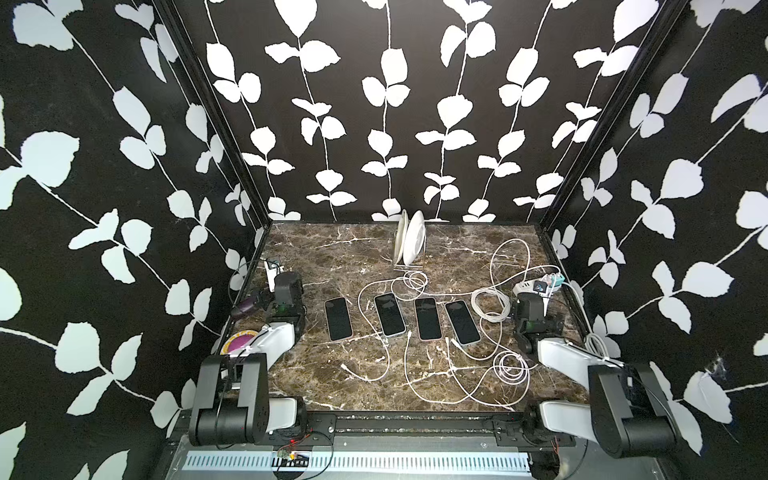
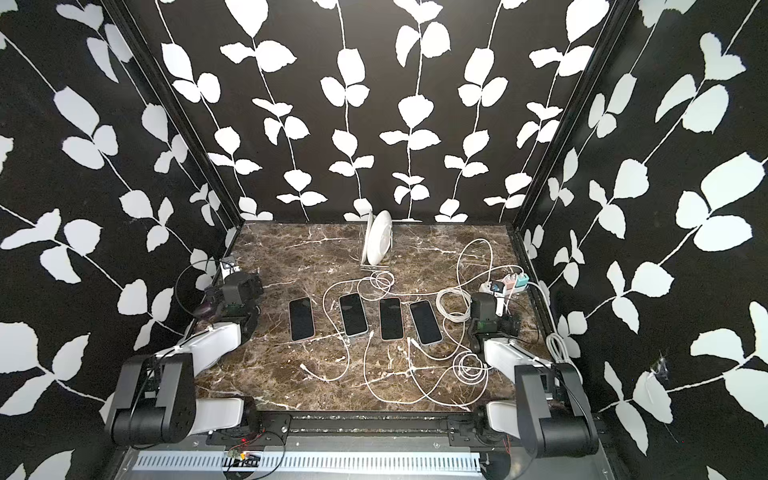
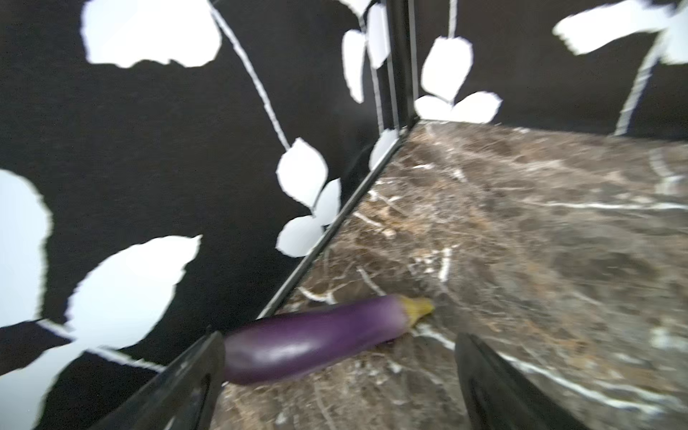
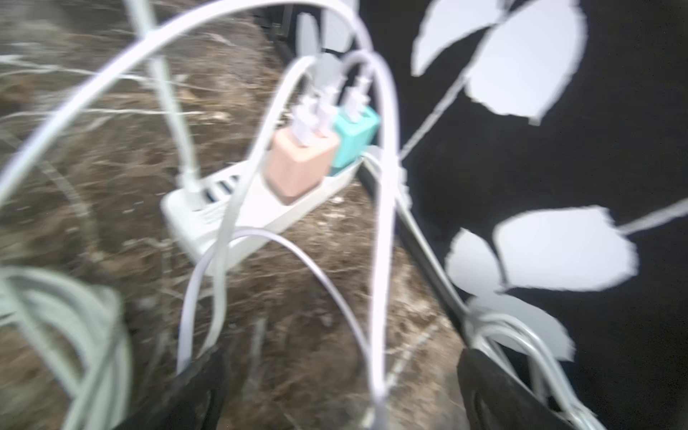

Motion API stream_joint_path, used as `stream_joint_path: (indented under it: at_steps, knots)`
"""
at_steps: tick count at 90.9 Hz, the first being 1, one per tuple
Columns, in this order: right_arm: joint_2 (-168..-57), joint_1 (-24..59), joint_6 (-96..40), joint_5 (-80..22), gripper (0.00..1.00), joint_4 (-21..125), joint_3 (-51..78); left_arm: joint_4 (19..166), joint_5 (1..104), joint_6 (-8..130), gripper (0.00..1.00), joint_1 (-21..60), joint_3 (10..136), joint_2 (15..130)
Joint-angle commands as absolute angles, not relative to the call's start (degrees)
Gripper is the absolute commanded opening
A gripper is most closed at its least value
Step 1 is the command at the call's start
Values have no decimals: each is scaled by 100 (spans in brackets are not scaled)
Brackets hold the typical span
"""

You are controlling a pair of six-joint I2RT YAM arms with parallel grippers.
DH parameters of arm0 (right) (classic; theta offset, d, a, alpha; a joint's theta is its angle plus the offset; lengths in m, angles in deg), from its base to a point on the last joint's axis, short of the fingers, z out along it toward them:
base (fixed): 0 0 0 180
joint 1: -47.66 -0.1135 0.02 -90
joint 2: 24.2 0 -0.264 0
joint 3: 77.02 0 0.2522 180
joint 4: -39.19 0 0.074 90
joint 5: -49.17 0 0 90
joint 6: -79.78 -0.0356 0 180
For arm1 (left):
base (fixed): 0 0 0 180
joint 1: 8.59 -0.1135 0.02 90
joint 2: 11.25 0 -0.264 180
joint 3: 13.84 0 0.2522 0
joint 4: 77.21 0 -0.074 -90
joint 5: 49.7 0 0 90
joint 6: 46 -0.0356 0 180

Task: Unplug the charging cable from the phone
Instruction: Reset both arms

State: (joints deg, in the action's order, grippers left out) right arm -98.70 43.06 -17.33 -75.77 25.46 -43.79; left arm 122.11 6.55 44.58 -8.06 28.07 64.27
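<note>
Four black-screened smartphones (image 1: 389, 313) are lying face up in a row at the middle of the brown marble tabletop (image 1: 332, 257). Thin white charging cables (image 1: 493, 318) are looping around and between them. Several cable ends are sitting just beside the phones' near edges, but they are too small to tell whether any is plugged in. The left arm is sitting folded at the tabletop's left edge, its left gripper (image 3: 338, 337) gaping wide and empty near a purple eggplant (image 3: 298, 342). The right arm is pointing toward a white power strip (image 4: 208, 219) carrying a pink charger block (image 4: 298, 167) and a teal charger block (image 4: 353, 137). The right gripper (image 4: 344, 353) is also standing wide open, with loose cables crossing between its fingers, none clamped.
</note>
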Motion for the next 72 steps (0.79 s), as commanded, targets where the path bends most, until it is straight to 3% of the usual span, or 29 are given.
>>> stream_joint_path:
  at_steps: [1, 5, 10, 17, 32, 50, 55, 61, 72]
  knots:
    - [-10442, 4332, -1292, -6311, 99, -286, -4687, 13292, 1541, 4644, 98, -903, 2456, 6454]
    - [-11073, 4337, -1195, -6108, 99, -651, -4622, 13061, 1741, 4719, 98, -941, 2610, 6523]
    - [-11512, 4318, -954, -5848, 99, -1466, -4656, 11716, 2125, 4560, 98, -939, 3132, 6532]
    - [-11155, 4346, -1184, -5973, 99, -68, -4284, 10455, 2533, 4422, 98, -923, 3625, 6683]
    - [-11295, 4379, -1254, -6146, 98, -257, -4280, 13162, 2567, 4536, 98, -899, 2534, 7248]
    - [-11308, 4371, -1223, -6132, 99, -343, -4292, 12946, 3061, 3834, 98, -514, 2918, 7680]
    - [-11324, 4372, -1211, -6126, 99, -386, -4295, 13681, 3447, 3723, 98, -500, 2470, 7685]
    - [-11317, 4371, -1207, -6105, 99, -348, -4279, 15548, 2838, 3887, 98, -516, 1841, 8064]
    - [-11319, 4373, -1204, -6098, 99, -361, -4280, 14693, 2746, 3970, 99, -523, 2049, 7880]
